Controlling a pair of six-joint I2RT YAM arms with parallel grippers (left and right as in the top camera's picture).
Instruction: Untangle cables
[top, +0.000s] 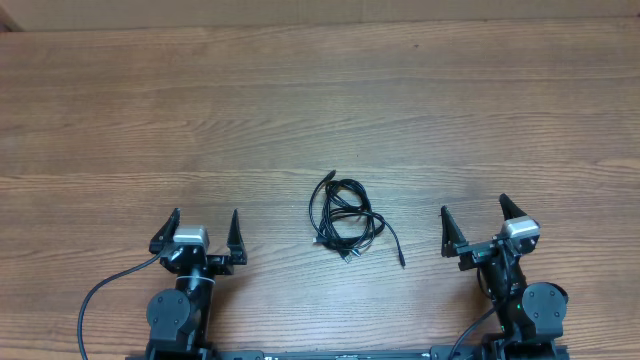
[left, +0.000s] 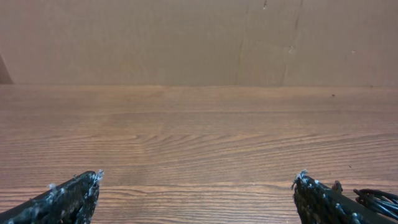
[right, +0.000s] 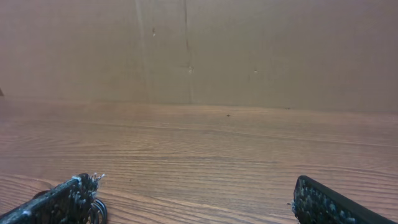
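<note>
Between left gripper (top: 205, 215) and right gripper (top: 474, 205), toward the near side: cables (top: 346, 222) in one tangled heap, untouched. Both sets of jaws spread wide, empty, well apart from the heap. Not yet started; next, likely reaching inward to pinch separate strands.

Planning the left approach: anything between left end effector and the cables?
Nothing, just bare table between the left end effector and the cables, seen overhead.

Text on counter (top: 300, 100): none legible.
Labels on cables (top: 345, 220): none legible.
Signs, numbers elsewhere: none readable.
</note>
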